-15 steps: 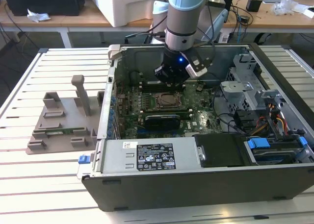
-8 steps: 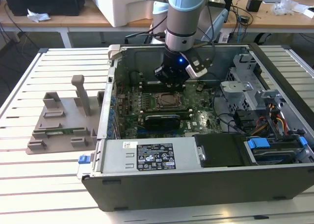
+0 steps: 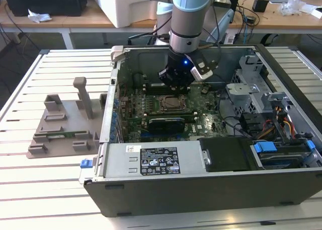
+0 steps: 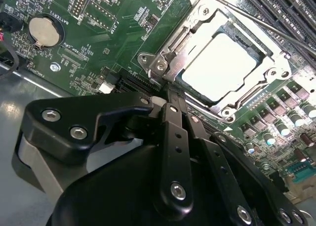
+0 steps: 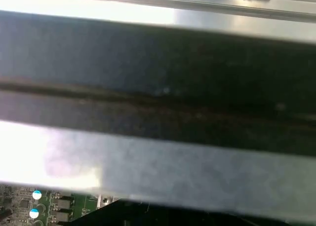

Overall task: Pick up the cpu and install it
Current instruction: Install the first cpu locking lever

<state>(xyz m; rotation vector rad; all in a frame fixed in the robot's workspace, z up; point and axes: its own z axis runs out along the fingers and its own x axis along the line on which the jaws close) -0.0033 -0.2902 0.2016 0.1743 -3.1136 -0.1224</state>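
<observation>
- Currently, in the exterior view, the arm (image 3: 187,18) reaches down into the open case (image 3: 201,189); the gripper (image 3: 177,79) hangs just above the green board (image 3: 201,122), close over the socket (image 3: 171,103).
- A grey holder (image 3: 65,124) sits on the slatted table (image 3: 30,189), well apart from the socket, outside the case wall on the exterior view's left.
- A black card (image 3: 163,123) lies on the board just beside the socket, on the side toward the camera.
- In the second wrist view, the cpu (image 4: 219,67) lies flat inside the socket (image 4: 163,63), its pale metal top framed by the silver bracket; a thin lever rod (image 4: 256,23) crosses the far side of the socket.
- The gripper (image 4: 180,114) has its black fingers (image 4: 173,152) pressed together with nothing between them; the tips end just beside the socket's near corner, apart from the cpu.
- A coin battery (image 4: 43,30) sits on the board, well apart from the socket.
- In the first wrist view, a blurred dark bar (image 5: 158,87) spans the frame, with a strip of board (image 5: 49,206) beyond it.
</observation>
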